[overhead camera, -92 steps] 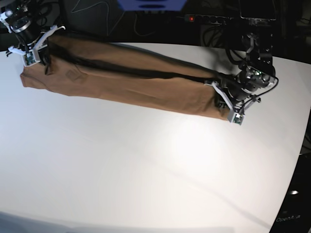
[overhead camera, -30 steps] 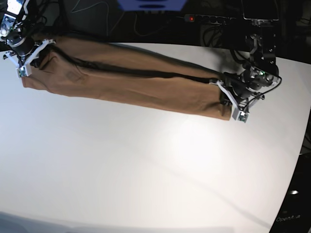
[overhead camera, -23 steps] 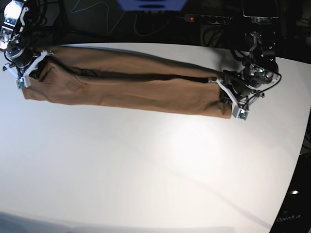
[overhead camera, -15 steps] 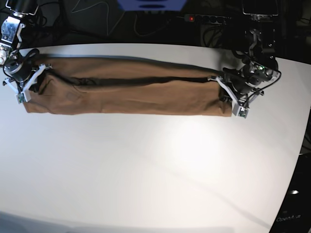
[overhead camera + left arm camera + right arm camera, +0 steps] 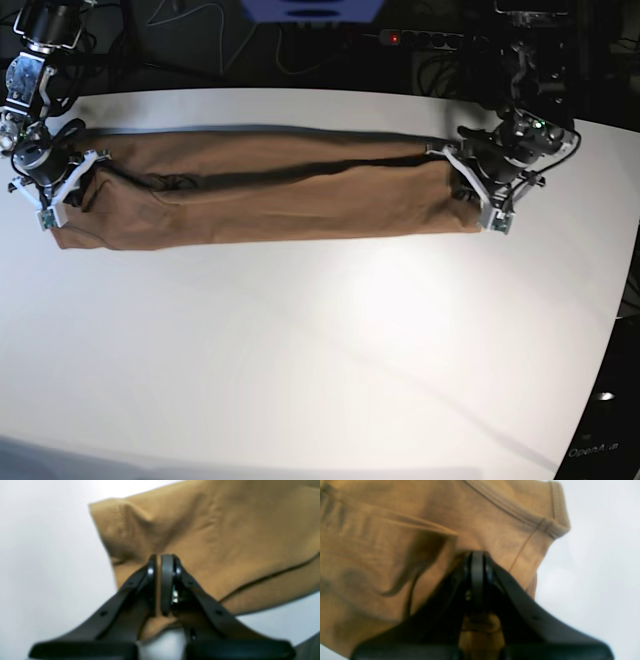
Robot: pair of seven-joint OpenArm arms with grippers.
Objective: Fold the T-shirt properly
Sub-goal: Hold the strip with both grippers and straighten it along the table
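Observation:
The tan-brown T-shirt (image 5: 270,195) is drawn out into a long, level band across the far half of the white table (image 5: 300,350), doubled lengthwise with a dark crease along its middle. My left gripper (image 5: 470,192) is shut on the band's end at the base view's right. In the left wrist view the left gripper (image 5: 158,560) pinches the T-shirt (image 5: 225,530) near a corner. My right gripper (image 5: 66,190) is shut on the other end. The right wrist view shows the right gripper (image 5: 476,556) clamping the T-shirt (image 5: 395,530) close to a ribbed hem.
A power strip (image 5: 420,38) with a red light and loose cables lie in the dark behind the table's far edge. The table's rounded edge (image 5: 600,330) runs down the right side of the base view.
The band has swung from slanting to level. The right gripper came toward the front with its end, and the left gripper shifted slightly back. Both stayed shut on the fabric.

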